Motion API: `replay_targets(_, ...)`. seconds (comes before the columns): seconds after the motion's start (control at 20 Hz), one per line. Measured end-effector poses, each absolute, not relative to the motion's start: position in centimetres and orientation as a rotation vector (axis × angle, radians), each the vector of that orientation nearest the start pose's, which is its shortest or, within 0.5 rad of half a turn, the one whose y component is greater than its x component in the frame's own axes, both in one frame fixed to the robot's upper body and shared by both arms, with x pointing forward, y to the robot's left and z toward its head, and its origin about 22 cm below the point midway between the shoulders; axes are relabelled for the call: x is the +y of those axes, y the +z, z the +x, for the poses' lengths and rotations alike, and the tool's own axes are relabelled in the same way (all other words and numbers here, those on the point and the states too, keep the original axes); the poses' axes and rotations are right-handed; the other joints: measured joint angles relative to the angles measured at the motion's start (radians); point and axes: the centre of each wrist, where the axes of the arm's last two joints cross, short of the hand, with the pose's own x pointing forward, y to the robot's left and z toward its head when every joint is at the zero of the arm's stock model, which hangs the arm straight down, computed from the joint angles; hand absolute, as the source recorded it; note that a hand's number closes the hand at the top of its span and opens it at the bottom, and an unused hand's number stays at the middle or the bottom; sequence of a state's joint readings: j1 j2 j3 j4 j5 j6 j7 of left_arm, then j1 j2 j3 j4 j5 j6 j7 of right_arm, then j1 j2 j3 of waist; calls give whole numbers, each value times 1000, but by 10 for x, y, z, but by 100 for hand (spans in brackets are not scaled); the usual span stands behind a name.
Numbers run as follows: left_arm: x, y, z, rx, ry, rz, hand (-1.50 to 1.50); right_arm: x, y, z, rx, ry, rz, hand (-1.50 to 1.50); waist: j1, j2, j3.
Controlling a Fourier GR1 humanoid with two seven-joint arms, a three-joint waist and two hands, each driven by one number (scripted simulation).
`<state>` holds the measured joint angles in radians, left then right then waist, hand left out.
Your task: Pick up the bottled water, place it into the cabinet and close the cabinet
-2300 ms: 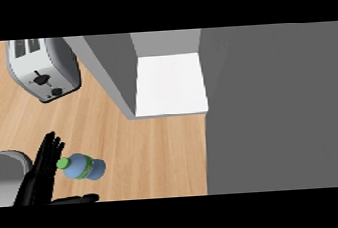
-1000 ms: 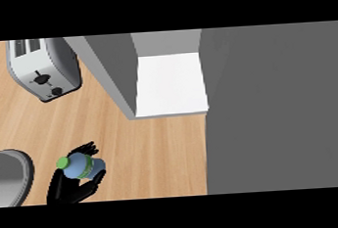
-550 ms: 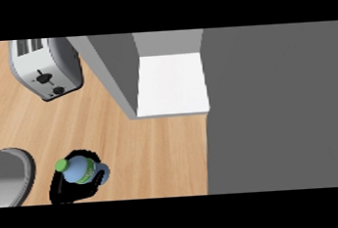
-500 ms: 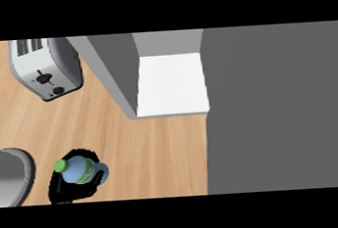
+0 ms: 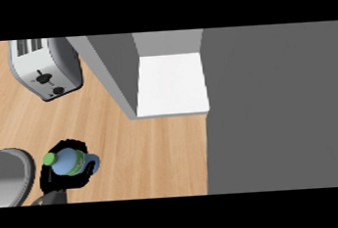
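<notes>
The bottled water (image 5: 71,163), pale blue with a green cap (image 5: 50,158), is held upright over the wooden counter (image 5: 145,151) at the lower left. My left hand (image 5: 58,181) is curled round it, black fingers wrapping its body from below and from the right. Its grey forearm (image 5: 8,177) comes in at the lower left edge. The cabinet (image 5: 115,70) stands open up and to the right of the bottle, its white inner floor (image 5: 171,84) showing. My right hand is out of sight.
A silver toaster (image 5: 46,69) stands at the upper left, close to the cabinet's grey side wall. A broad dark grey panel (image 5: 280,104) fills the view's right side. Bare counter lies between the bottle and the cabinet.
My left hand stood open beside the bottle with fingers up; it has since curled round the bottle. The bottle has shifted a little up and to the left with the hand.
</notes>
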<state>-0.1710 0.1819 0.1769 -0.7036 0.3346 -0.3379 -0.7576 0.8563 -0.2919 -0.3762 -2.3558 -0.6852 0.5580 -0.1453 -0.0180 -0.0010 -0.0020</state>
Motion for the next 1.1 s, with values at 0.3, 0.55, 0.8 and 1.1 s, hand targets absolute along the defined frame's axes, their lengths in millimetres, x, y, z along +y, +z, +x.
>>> replay_targets(0.3, 309, -122, 244, -1725, 266, -201, 150, -348, 125, 37, -1833, 117, 195, -150, 6, -1, 1)
replay_targets(0.55, 279, -102, 259, -1743, 206, -235, 150, -352, 128, 39, -1837, 122, 178, -150, 13, -3, 2)
replay_targets(0.8, 236, -78, 271, -1745, 171, -273, 150, -352, 129, 40, -1840, 112, 184, -150, 13, -4, 2)
replay_targets(1.1, 187, -43, 284, -1759, 133, -250, 150, -350, 126, 42, -1843, 96, 215, -150, 7, -3, 1)
